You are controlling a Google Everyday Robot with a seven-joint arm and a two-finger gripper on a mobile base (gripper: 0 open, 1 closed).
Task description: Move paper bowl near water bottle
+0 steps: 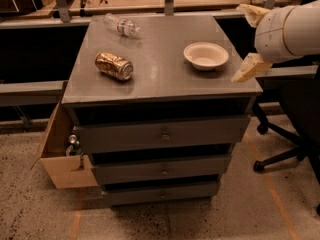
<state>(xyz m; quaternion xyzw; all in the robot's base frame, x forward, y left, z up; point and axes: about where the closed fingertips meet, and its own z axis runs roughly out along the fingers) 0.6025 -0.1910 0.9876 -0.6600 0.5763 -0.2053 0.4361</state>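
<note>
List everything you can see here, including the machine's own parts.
paper bowl: one, cream, right side of cabinet top
water bottle: one, clear, lying at back left of top
can: one, gold-brown, lying left of centre on top
cabinet: one, grey, centre
cardboard box: one, brown, low beside cabinet's left side
office chair: one, black, right edge
arm: one, white, upper right
claw: one, cream, open, just right of the bowl, at the cabinet's edge
</note>
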